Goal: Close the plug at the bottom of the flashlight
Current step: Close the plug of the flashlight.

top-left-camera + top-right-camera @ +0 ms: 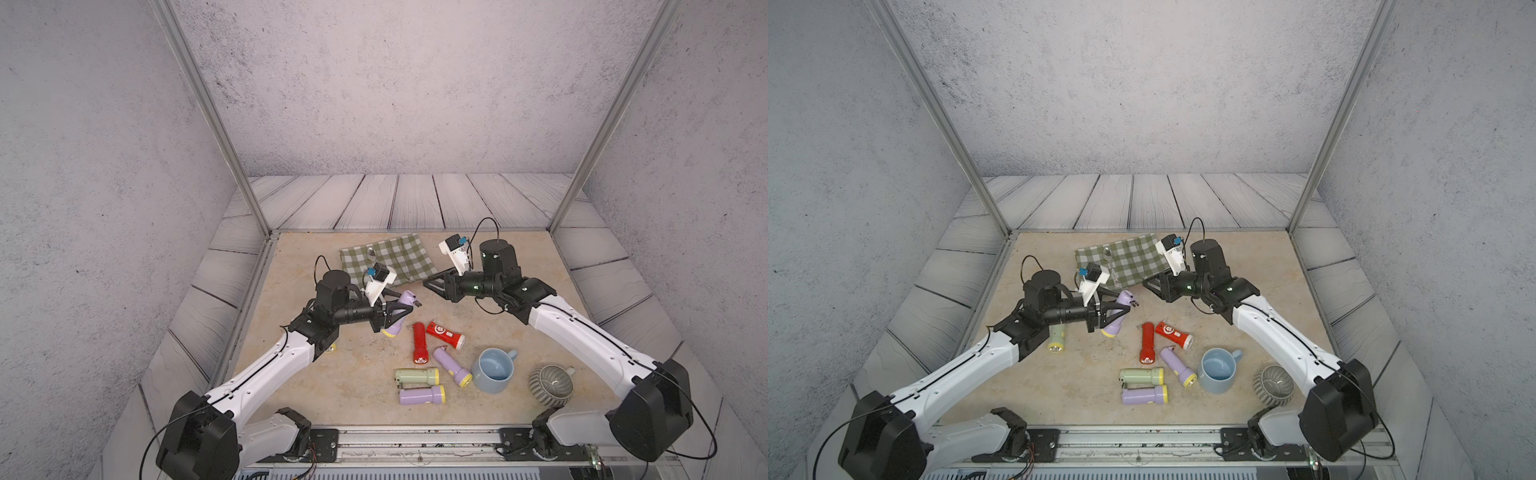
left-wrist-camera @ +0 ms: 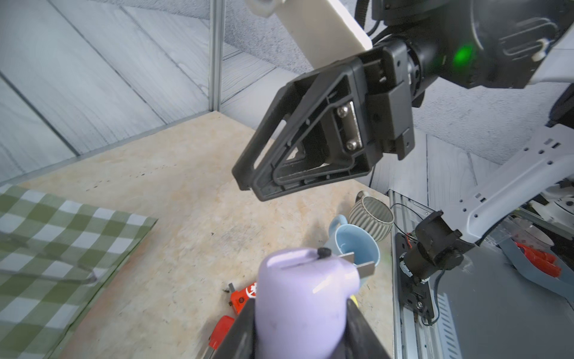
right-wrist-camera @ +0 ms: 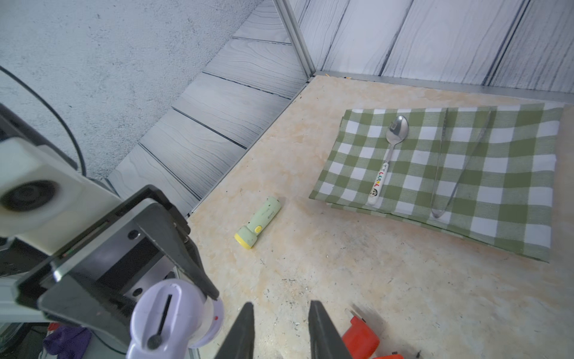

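While left gripper clamps the lilac flashlight mid-body — head down, tail up — its plug prongs stick out sideways toward right gripper, which hangs near but apart, jaws parted, empty. Right arm's the one placed to fold them in.

Two eyes above, one eye on each wrist.
Both top views looked down from high over the front edge of the table toward the back wall, and shared almost the whole scene. The left wrist view sat very near the held flashlight and faced the right gripper. The right wrist view looked down across the table to the cloth; both wrist views shared that flashlight and cloth.
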Robot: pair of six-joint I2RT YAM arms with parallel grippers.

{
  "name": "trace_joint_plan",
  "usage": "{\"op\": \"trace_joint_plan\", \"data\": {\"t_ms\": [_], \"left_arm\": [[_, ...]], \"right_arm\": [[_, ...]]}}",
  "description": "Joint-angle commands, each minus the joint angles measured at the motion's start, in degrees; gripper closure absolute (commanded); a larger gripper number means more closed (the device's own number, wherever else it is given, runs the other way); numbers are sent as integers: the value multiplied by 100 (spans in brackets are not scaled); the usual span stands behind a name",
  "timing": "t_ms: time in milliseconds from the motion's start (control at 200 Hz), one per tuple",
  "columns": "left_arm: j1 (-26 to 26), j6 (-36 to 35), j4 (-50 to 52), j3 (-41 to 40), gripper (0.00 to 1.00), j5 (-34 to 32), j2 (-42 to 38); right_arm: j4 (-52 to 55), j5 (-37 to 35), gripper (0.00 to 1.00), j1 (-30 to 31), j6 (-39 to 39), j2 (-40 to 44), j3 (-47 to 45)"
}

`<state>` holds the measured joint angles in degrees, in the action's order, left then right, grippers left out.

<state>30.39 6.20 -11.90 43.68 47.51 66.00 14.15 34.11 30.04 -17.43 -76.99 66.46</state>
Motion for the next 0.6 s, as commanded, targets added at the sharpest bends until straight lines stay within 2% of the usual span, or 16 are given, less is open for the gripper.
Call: {"op": "trace_joint_plan", "data": {"t_ms": [0, 60, 150, 325, 460, 596], "left_arm": [[11, -414, -338, 152, 100, 180, -341], [11, -575, -388, 115, 100, -7, -457], [10, -889, -220, 315, 100, 307, -462], [6, -973, 207, 915, 100, 1447, -204], [-6, -825, 31, 992, 100, 1837, -166], [-16, -723, -1, 1092, 100, 2255, -124]], "right_arm": [[1001, -272, 63, -17, -147, 68, 652], [1507, -459, 61, -17, -118, 35, 963], [1712, -485, 58, -20, 13, 128, 1116], [445, 458, 54, -16, 425, 613, 428], [-37, 1000, 45, -16, 645, 808, 201], [-264, 1499, 42, -21, 588, 791, 245]]}}
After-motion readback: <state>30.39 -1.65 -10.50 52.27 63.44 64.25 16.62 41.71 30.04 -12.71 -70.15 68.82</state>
